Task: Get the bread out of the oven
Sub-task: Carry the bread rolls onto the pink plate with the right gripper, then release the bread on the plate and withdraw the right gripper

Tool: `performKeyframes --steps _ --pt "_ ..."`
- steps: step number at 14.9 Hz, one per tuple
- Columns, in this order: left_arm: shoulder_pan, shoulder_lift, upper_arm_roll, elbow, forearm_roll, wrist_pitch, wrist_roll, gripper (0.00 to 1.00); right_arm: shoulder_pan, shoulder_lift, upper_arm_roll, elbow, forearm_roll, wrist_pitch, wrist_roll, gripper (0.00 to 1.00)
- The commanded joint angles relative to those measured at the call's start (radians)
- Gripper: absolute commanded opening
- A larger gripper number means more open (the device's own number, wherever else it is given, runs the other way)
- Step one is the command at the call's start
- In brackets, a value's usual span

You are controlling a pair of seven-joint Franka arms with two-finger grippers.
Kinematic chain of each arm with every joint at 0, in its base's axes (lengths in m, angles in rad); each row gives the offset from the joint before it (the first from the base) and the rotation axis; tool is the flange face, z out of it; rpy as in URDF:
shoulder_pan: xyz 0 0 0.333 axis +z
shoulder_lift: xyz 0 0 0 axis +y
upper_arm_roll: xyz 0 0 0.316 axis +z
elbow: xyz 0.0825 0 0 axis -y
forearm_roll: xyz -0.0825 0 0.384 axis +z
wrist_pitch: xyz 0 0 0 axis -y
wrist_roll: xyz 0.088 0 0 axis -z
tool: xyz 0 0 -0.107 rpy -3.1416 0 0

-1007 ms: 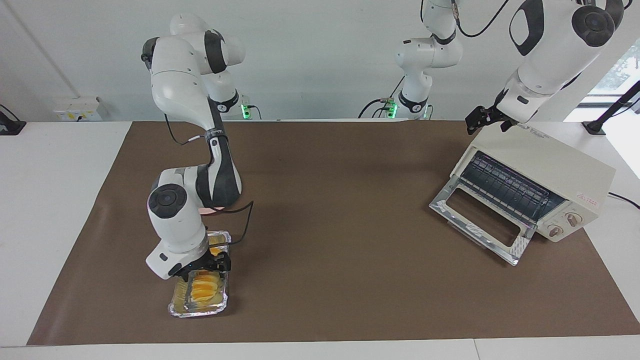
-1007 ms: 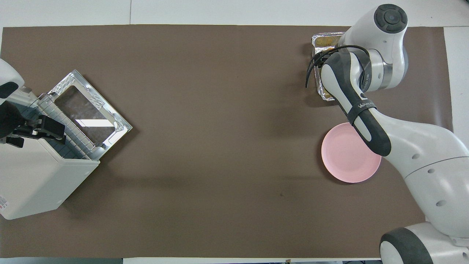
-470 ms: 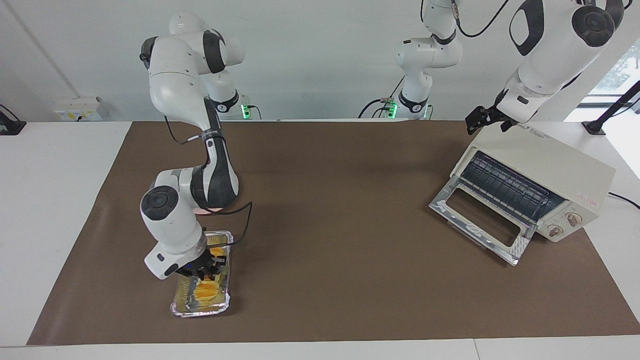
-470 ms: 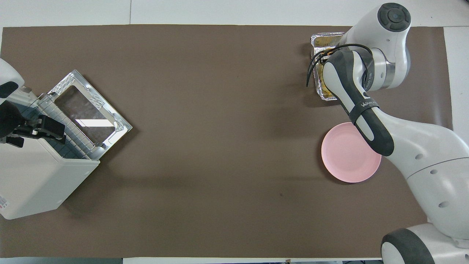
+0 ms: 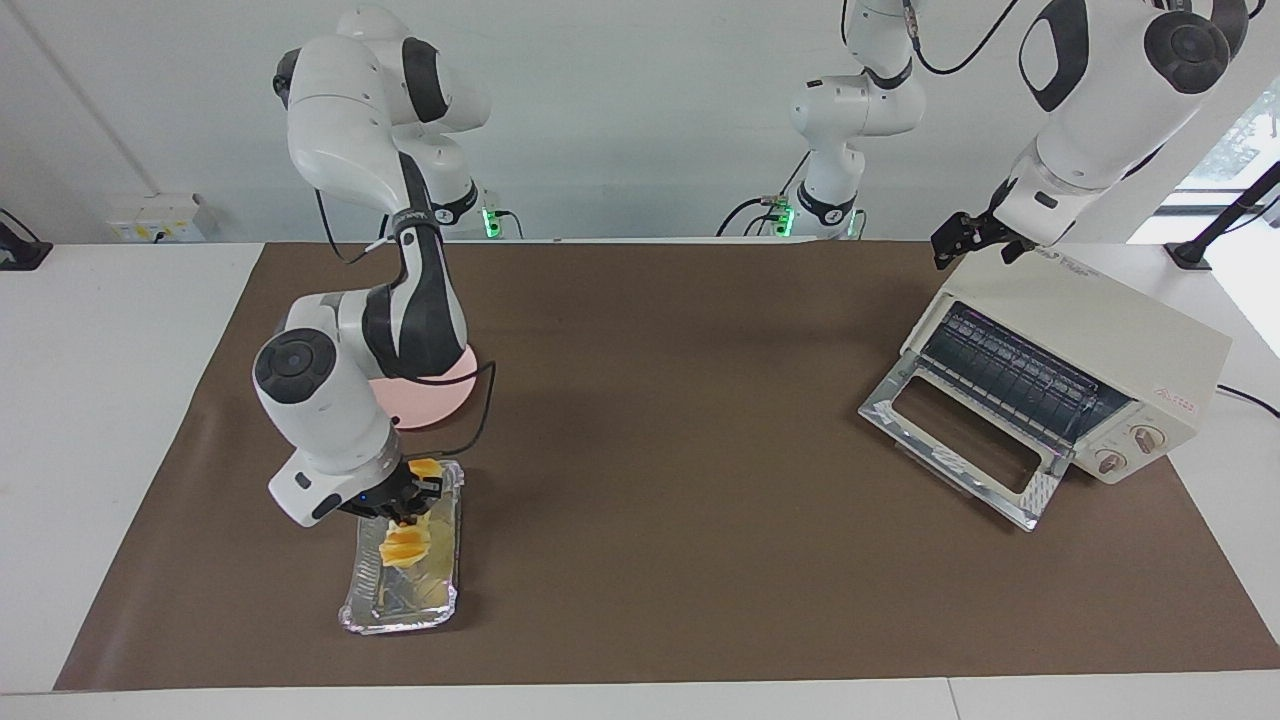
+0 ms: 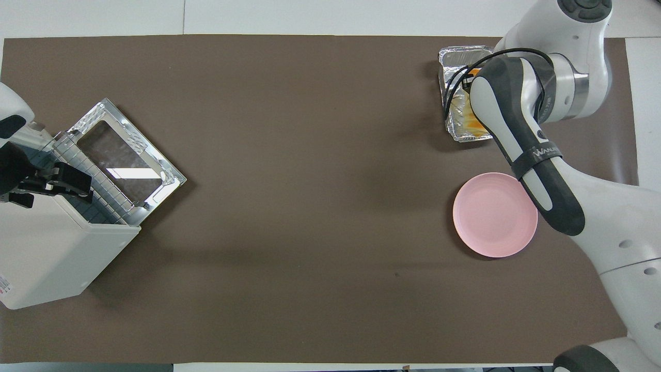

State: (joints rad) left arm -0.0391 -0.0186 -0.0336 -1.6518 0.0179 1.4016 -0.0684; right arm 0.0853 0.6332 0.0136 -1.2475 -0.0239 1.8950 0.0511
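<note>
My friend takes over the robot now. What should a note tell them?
Right gripper: shut on the bread, lifted just above the foil tray.
Left gripper: open, waiting over the oven.
Oven door is down; only the wire rack shows inside.
Pink plate sits bare, nearer the robots than the tray.
Done: bread out of the oven and gripped.
Left: probably setting the bread on the plate.

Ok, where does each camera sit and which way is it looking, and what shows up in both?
Facing view: high across the table, looking at the robots; both arms show, right claw shut on the golden-yellow ridged bread over the crinkled silver foil tray.
Overhead view: above the robots' end, looking steeply down; left claw open over the cream-white toaster oven.
Shared: oven, tray, round pink plate, brown mat.
</note>
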Motion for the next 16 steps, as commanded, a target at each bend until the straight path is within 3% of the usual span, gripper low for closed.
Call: performKeyframes --steps 1,5,9,11,16 --pt "0.005 -0.017 0.000 -0.008 -0.003 -0.007 0.004 1.00 -0.002 -0.221 0.008 -0.250 0.008 -0.015 0.013 0.00" --pt "0.005 -0.017 0.000 -0.008 -0.003 -0.007 0.004 1.00 0.001 -0.568 0.008 -0.761 0.015 0.192 0.016 0.00" --pt "0.005 -0.017 0.000 -0.008 -0.003 -0.007 0.004 1.00 -0.004 -0.740 0.009 -1.129 0.015 0.460 0.010 0.00" --pt "0.005 -0.017 0.000 -0.008 -0.003 -0.007 0.004 1.00 -0.007 -0.764 0.008 -1.234 0.015 0.582 -0.007 0.00" --pt "0.005 -0.017 0.000 -0.008 -0.003 -0.007 0.004 1.00 -0.036 -0.751 0.008 -1.290 0.015 0.670 -0.034 0.00"
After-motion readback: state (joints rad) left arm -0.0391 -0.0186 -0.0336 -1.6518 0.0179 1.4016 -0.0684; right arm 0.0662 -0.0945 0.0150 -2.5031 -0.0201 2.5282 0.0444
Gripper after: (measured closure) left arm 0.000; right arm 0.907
